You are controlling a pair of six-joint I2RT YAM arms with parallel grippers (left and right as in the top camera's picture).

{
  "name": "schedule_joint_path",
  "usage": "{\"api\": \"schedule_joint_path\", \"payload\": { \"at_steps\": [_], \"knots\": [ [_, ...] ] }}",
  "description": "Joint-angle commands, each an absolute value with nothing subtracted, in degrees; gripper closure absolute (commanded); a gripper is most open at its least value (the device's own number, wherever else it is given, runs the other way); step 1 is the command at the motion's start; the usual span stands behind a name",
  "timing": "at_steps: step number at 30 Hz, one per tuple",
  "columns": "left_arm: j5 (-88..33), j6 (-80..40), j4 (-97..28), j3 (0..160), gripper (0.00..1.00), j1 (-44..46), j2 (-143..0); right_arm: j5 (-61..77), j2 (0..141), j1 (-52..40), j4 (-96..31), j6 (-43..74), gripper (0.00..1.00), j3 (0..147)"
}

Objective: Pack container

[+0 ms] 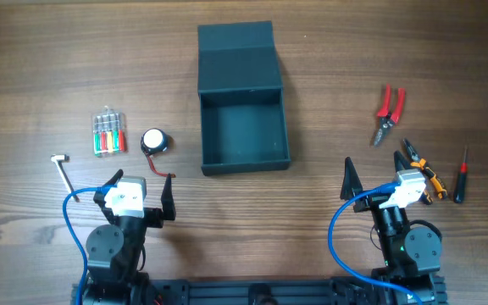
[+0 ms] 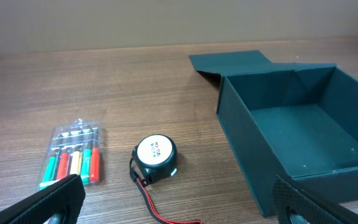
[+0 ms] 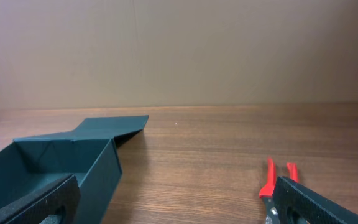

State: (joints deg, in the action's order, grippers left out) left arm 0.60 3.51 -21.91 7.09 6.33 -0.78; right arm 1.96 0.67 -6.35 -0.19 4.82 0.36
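Although each wrist view catches only the black tips of its own fingers at the lower corners, the overhead view shows both arms whole at the near edge of the brown wood-grain tabletop (image 1: 41,68). The left claw (image 1: 140,188) (image 2: 179,208) is spread wide and grasps nothing; the right claw (image 1: 374,172) (image 3: 179,208) is likewise spread and empty. A blue cable (image 1: 73,222) loops beside each arm.

Just beyond the left claw lie a black round tape measure with a white face and a red strap (image 1: 154,141) (image 2: 155,160) and, to its left, a clear plastic pack of small colour-handled drivers (image 1: 108,132) (image 2: 73,155). A thin pale-headed rod (image 1: 60,165), too small to identify, appears only from overhead.

Beside the right claw, again only from overhead, lie orange-and-black pliers (image 1: 422,165), partly covered by the claw, and a slim dark screwdriver with a red section (image 1: 461,178). Red-handled pliers (image 1: 388,112) (image 3: 277,180) lie farther out; the right wrist view shows their handles and part of the grey blades.

Between the two groups, at mid-table, stands the dark teal-grey matte rectangular container (image 1: 244,127) (image 2: 303,134) (image 3: 98,168), open and empty. The left wrist view shows its bare floor, the right wrist view mainly its outer wall. Its hinged flap lid (image 1: 235,55) (image 2: 235,62) (image 3: 114,126) lies folded back on the far side.
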Motion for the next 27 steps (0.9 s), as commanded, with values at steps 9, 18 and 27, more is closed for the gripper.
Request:
{"api": "schedule_joint_path", "payload": {
  "at_steps": [9, 18, 27],
  "knots": [
    [1.15, 2.94, -21.96, 6.59, 0.0, 6.66, -0.36, 2.83, 0.21, -6.63, 0.1, 4.58, 0.0, 0.3],
    [1.15, 2.94, -21.91, 6.59, 0.0, 6.66, -0.36, 3.07, 0.21, -6.63, 0.08, 4.73, 0.0, 0.3],
    [-2.11, -12.95, -19.88, 7.42, 0.0, 6.66, -0.38, 5.02, 0.3, -6.57, 0.32, 18.41, 0.0, 0.6]
  ]
}}
